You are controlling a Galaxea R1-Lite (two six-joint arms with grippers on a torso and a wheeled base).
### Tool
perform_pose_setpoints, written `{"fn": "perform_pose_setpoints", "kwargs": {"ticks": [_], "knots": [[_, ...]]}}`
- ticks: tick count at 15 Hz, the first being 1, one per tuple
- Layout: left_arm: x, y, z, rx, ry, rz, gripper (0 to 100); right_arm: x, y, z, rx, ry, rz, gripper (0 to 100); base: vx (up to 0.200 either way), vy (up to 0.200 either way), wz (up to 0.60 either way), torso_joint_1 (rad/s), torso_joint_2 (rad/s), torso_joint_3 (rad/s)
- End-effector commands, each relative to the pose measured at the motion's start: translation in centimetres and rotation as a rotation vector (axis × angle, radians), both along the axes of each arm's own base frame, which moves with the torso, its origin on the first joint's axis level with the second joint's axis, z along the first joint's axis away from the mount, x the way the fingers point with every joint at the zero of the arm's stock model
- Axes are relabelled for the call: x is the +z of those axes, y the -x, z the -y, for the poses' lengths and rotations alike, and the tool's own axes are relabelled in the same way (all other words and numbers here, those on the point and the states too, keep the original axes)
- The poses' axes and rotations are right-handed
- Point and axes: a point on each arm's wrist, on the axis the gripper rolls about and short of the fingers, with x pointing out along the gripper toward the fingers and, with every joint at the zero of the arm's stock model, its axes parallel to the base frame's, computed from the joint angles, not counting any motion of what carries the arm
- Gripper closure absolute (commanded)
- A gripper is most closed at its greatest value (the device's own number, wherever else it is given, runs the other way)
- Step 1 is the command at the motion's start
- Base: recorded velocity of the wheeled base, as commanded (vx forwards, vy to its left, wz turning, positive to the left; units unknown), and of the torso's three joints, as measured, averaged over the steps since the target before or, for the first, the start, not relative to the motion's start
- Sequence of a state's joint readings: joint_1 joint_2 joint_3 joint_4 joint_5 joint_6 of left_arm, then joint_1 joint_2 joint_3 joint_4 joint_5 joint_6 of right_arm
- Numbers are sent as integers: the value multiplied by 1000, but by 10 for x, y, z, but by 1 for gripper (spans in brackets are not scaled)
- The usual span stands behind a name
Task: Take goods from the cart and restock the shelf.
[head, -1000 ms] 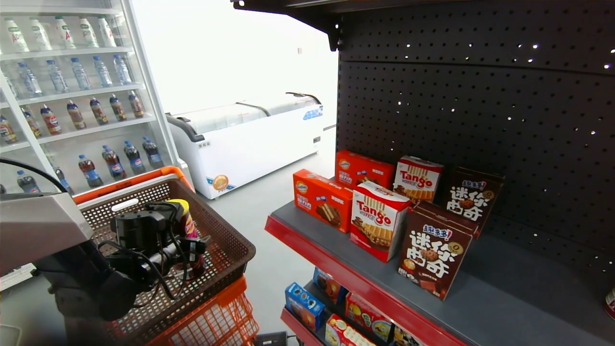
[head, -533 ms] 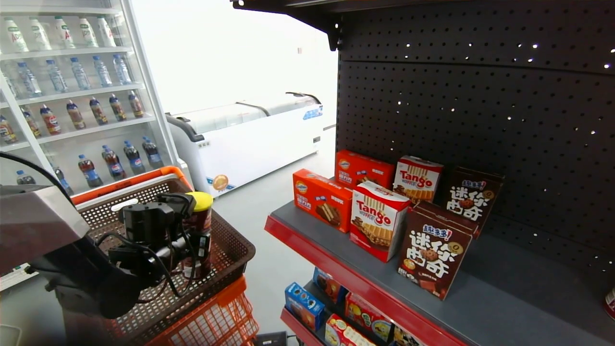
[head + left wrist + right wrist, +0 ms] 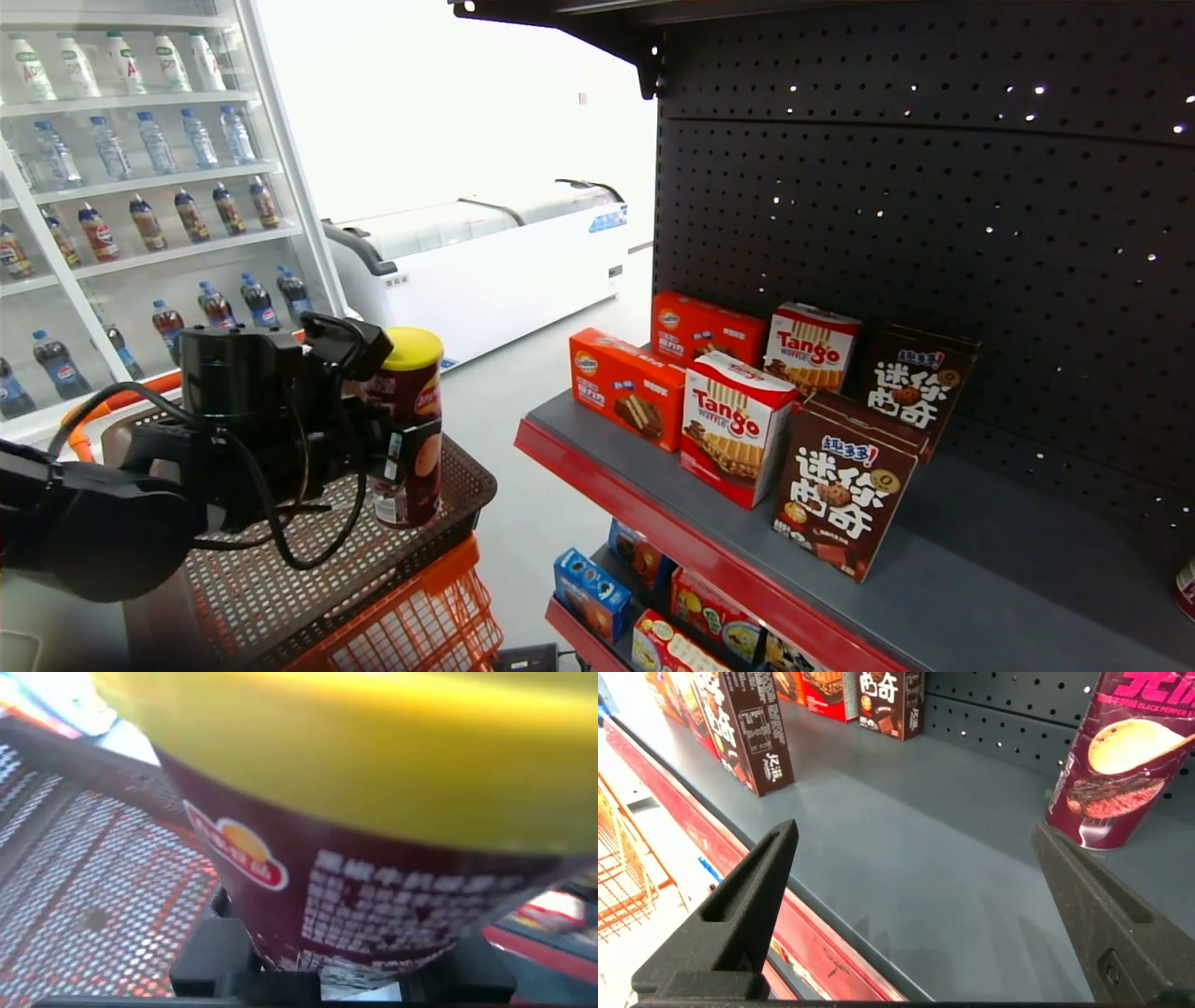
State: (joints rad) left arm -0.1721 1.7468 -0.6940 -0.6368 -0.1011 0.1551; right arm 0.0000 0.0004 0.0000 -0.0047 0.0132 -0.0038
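Observation:
My left gripper point(image 3: 390, 439) is shut on a maroon chip can point(image 3: 408, 425) with a yellow lid, holding it upright above the brown cart basket point(image 3: 446, 485), left of the shelf. Close up in the left wrist view, the can point(image 3: 355, 905) sits between the dark fingers point(image 3: 213, 963) of that gripper point(image 3: 350, 973). My right gripper point(image 3: 915, 924) is open over the bare grey shelf board point(image 3: 906, 831), with nothing between its fingers. A purple chip can point(image 3: 1116, 756) stands upright on the shelf beyond it.
Rows of orange, red-and-white and brown snack boxes point(image 3: 738, 425) stand on the grey shelf point(image 3: 971, 579) with its red front edge point(image 3: 672, 537); its right part is bare. A black pegboard backs it. An orange basket point(image 3: 420, 625) hangs lower on the cart. A drinks fridge point(image 3: 140, 187) stands behind.
My left arm has lifted the chip can up out of the brown basket and a little toward the shelf; the can went from tilted to upright.

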Motion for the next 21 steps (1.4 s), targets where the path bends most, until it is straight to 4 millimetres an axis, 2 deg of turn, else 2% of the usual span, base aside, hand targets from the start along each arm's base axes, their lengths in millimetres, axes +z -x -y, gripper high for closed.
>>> {"fn": "perform_pose_setpoints", "kwargs": {"ticks": [1,6,10,11,13,18,21], "knots": [[30,22,5,-69,32,59,100,0,0,0,1,1,0,0,0,0,0,0,0,0],[50,44,24,-194,80,93,100,0,0,0,1,1,2,0,0,0,0,0,0,0],[69,71,21,-306,154,75,100,0,0,0,1,1,2,0,0,0,0,0,0,0],[72,90,15,-393,187,52,100,0,0,0,1,1,2,0,0,0,0,0,0,0],[73,109,11,-426,203,54,100,0,0,0,-1,1,0,0,0,0,0,0,0,0],[82,112,13,-500,225,79,100,0,0,0,1,1,2,0,0,0,0,0,0,0],[80,112,15,-556,245,63,100,0,0,0,1,1,0,0,0,0,0,0,0,0]]}}
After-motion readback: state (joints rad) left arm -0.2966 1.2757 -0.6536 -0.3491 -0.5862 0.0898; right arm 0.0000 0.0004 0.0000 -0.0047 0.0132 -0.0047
